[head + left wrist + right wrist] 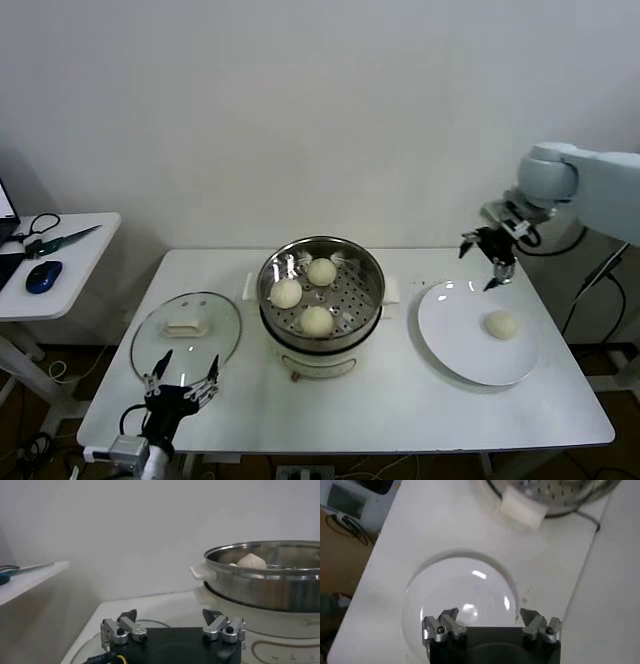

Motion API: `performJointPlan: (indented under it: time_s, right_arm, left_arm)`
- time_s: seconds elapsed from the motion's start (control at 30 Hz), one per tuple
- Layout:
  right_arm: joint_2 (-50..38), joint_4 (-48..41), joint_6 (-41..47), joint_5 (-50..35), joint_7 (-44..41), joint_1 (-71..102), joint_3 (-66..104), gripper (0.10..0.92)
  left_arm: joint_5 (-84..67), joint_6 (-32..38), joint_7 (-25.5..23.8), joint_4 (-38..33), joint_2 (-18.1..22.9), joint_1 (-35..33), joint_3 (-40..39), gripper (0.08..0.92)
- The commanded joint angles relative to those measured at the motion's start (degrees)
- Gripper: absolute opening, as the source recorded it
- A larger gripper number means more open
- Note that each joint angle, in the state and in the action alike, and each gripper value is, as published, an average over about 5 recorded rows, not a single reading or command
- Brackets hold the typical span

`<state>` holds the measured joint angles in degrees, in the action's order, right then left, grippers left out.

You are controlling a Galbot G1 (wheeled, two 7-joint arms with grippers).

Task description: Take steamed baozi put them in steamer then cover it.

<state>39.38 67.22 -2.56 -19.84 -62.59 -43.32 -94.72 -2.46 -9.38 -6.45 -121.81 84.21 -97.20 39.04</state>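
Observation:
The steel steamer (350, 300) stands mid-table on its cream base and holds three baozi (316, 320). A fourth baozi (500, 324) lies on the white plate (455, 335) to the right. The glass cover (215, 335) with its cream handle lies flat to the left of the steamer. My right gripper (488, 262) hangs open above the plate's far edge, empty; its wrist view shows it (489, 615) over the plate (465, 580). My left gripper (183, 380) is open and empty at the cover's near edge. From there (170, 616) it faces the steamer (270, 585) and one baozi (252, 561).
A small side table (70, 270) stands at the left with a blue mouse (43, 275) and scissors (62, 239). Cables hang off the table's right end. The steamer's cream side handle (522, 510) juts toward the plate.

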Motion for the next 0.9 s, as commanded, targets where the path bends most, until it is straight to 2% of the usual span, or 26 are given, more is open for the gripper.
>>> performJointPlan:
  time_s: [0.03,0.4,0.9]
  right_arm:
    - [-4.53,-15.42,0.72,8.42,-0.94,21.51,18.02,0.823]
    - [4.69,-26.04,-1.39,13.52,-0.64,33.68,31.44,0.823]
    - [8.61,-35.25,-3.73,19.91,-0.10,38.73,38.89,0.823]
  left_arm:
    - [0.17,0.05,0.04,0.19,0.15,-0.31,0.12,0.823]
    - [0.60,0.56,0.16,0.87,0.48,-1.69,0.60,0.823]
    - [1.09,0.70,0.13,1.61,0.58,-1.78,0.48,0.823]
